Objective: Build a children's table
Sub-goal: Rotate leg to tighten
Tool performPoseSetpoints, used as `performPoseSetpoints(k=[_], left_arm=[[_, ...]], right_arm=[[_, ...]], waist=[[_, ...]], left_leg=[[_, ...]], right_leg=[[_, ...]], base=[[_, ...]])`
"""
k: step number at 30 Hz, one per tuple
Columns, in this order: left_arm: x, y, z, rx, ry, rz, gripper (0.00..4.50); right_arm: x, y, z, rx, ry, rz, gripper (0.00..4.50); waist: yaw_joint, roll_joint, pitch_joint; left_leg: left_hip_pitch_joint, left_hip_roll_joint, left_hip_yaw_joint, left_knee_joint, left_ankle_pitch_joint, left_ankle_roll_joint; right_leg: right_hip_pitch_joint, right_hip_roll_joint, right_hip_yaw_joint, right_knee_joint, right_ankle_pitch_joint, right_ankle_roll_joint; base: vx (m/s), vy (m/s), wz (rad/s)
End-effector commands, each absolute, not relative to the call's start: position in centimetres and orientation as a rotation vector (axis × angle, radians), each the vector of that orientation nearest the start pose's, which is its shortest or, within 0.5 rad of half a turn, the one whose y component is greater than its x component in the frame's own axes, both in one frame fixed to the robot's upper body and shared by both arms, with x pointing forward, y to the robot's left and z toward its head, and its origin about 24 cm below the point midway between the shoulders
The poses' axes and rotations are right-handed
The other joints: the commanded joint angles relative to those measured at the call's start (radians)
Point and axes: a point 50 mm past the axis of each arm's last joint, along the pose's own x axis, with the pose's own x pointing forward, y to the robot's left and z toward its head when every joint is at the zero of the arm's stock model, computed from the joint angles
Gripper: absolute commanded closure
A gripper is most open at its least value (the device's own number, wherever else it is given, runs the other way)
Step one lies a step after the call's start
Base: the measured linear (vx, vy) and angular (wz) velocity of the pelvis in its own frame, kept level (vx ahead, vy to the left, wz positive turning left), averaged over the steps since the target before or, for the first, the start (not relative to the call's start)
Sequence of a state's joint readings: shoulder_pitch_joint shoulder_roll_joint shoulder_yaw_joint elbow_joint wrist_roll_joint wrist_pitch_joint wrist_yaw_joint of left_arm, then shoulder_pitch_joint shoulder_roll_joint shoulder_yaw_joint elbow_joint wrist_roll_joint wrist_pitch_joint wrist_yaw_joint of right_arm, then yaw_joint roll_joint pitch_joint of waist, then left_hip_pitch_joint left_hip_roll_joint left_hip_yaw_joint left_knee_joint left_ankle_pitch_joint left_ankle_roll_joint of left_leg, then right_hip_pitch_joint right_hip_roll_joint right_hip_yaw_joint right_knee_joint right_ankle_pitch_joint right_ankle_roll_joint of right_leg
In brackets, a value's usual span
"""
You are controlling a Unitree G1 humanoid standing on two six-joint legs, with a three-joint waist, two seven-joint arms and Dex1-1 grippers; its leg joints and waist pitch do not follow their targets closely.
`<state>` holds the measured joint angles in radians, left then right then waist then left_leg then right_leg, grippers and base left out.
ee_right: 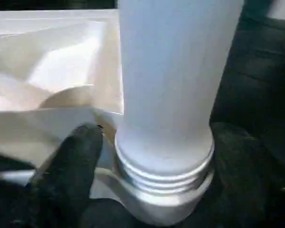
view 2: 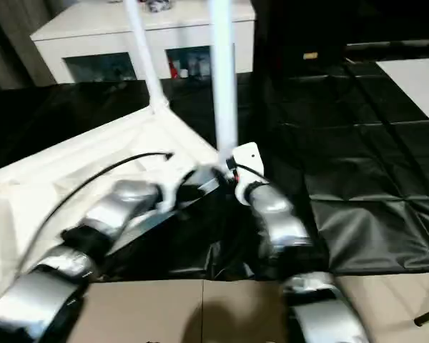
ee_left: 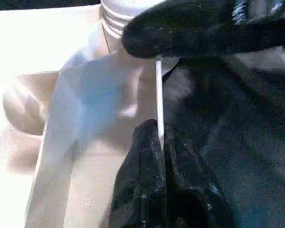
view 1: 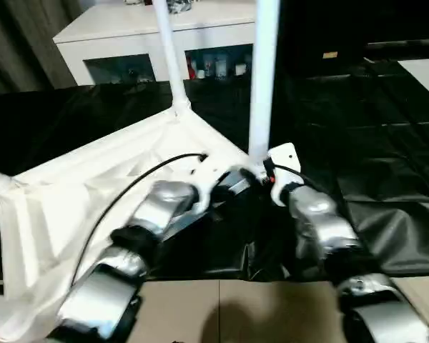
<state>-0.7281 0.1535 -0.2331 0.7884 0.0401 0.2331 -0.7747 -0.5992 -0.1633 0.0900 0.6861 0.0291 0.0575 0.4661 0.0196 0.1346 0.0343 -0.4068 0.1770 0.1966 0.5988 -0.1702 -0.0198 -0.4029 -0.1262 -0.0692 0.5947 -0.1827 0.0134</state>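
A white leg [view 1: 263, 78] stands upright in the near corner socket [ee_right: 156, 204] of the overturned children's table [view 1: 93, 193], its threads not fully seated. The right gripper [ee_right: 147, 156] straddles the leg's base, jaws spread on either side without clamping it. The left gripper [ee_left: 157, 137], jaws clenched on the thin edge of the table's corner, steadies it just beside the socket. A second leg [view 1: 168, 53] rises from the far corner.

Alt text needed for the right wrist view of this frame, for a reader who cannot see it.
A thick white plastic tube leg stands upright, its threaded end partly screwed into a round corner socket of the white plastic tabletop, a few threads still exposed. Black gripper fingers sit on either side of the socket, over black sheeting.
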Motion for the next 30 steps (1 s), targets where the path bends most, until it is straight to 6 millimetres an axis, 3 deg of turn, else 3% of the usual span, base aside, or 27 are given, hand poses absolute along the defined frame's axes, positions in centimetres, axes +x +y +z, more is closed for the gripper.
performPoseSetpoints(k=[1,2,3,4,8,9,10,11,13,16,17,20,30], left_arm=[[34.0,9.4,4.3,0.287,0.470,-1.034,4.50],[33.7,9.7,4.3,0.276,0.474,-1.056,4.50],[33.3,10.0,4.4,0.292,0.448,-1.120,4.50],[32.9,10.2,4.5,0.308,0.428,-1.166,4.50],[30.9,11.4,4.6,0.325,0.425,-1.375,4.50],[30.7,11.6,4.6,0.330,0.432,-1.387,4.50],[30.6,11.8,4.6,0.333,0.436,-1.393,4.50],[30.5,12.1,4.6,0.329,0.441,-1.404,4.50],[30.2,12.4,4.8,0.310,0.441,-1.420,4.50],[29.9,12.7,5.0,0.298,0.442,-1.449,4.50],[29.6,12.9,5.1,0.301,0.445,-1.472,4.50],[29.7,13.2,5.0,0.324,0.453,-1.470,4.50],[29.9,13.1,5.2,0.331,0.446,-1.465,4.50]], right_arm=[[34.2,-11.3,5.6,-0.188,0.191,0.751,0.33],[33.7,-11.5,5.6,-0.205,0.197,0.834,0.33],[33.1,-12.0,5.8,-0.223,0.191,0.910,0.33],[32.7,-12.3,5.9,-0.236,0.186,0.960,0.33],[31.6,-13.7,6.6,-0.228,0.196,1.110,0.33],[31.4,-13.9,6.6,-0.228,0.215,1.138,0.33],[31.3,-14.0,6.6,-0.228,0.229,1.158,0.33],[30.8,-14.4,6.5,-0.227,0.269,1.213,0.33],[30.1,-14.9,6.4,-0.230,0.317,1.284,0.33],[29.9,-15.1,6.3,-0.230,0.346,1.313,0.33],[29.4,-15.4,6.2,-0.237,0.385,1.361,0.67],[29.2,-15.6,6.0,-0.261,0.408,1.390,0.70],[29.5,-15.5,6.3,-0.242,0.401,1.375,1.53]], waist=[[0.008,-0.027,-0.071],[0.011,-0.029,-0.072],[0.016,-0.023,-0.072],[0.019,-0.026,-0.072],[0.023,-0.021,-0.072],[0.026,-0.015,-0.068],[0.026,-0.015,-0.068],[0.031,-0.020,-0.065],[0.040,-0.021,-0.063],[0.039,-0.022,-0.062],[0.039,-0.024,-0.063],[0.040,-0.024,-0.063],[0.042,-0.024,-0.065]], left_leg=[[0.017,0.037,-0.020,-0.058,-0.156,0.167],[0.017,0.037,-0.020,-0.058,-0.160,0.168],[0.020,0.040,-0.019,-0.057,-0.153,0.170],[0.019,0.042,-0.021,-0.058,-0.152,0.169],[0.022,0.046,-0.020,-0.062,-0.179,0.160],[0.027,0.047,-0.018,-0.066,-0.219,0.142],[0.027,0.047,-0.018,-0.066,-0.219,0.142],[0.035,0.048,-0.016,-0.070,-0.264,0.117],[0.036,0.051,-0.015,-0.075,-0.277,0.097],[0.032,0.049,-0.016,-0.078,-0.286,0.077],[0.031,0.048,-0.017,-0.078,-0.291,0.071],[0.033,0.048,-0.016,-0.077,-0.286,0.070],[0.029,0.046,-0.017,-0.073,-0.245,0.081]], right_leg=[[0.051,-0.024,0.015,-0.056,-0.086,-0.256],[0.053,-0.023,0.014,-0.056,-0.081,-0.258],[0.051,-0.022,0.016,-0.052,-0.066,-0.262],[0.054,-0.021,0.015,-0.053,-0.061,-0.262],[0.049,-0.022,0.018,-0.048,-0.061,-0.274],[0.043,-0.020,0.020,-0.052,-0.102,-0.275],[0.043,-0.020,0.020,-0.052,-0.102,-0.275],[0.041,-0.018,0.023,-0.056,-0.138,-0.270],[0.041,-0.021,0.027,-0.057,-0.161,-0.263],[0.041,-0.022,0.028,-0.058,-0.182,-0.256],[0.042,-0.022,0.027,-0.058,-0.189,-0.251],[0.039,-0.023,0.030,-0.060,-0.188,-0.247],[0.041,-0.024,0.028,-0.056,-0.164,-0.251]], base=[[0.000,0.000,0.00],[0.000,0.000,0.00],[0.000,0.000,0.00],[0.000,0.000,0.00],[0.000,0.000,0.00],[0.000,0.000,0.00],[0.000,0.000,0.00],[0.000,0.000,0.00],[0.000,0.000,0.00],[0.000,0.000,0.00],[0.000,0.000,0.00],[0.000,0.000,0.00],[0.000,0.000,0.00]])
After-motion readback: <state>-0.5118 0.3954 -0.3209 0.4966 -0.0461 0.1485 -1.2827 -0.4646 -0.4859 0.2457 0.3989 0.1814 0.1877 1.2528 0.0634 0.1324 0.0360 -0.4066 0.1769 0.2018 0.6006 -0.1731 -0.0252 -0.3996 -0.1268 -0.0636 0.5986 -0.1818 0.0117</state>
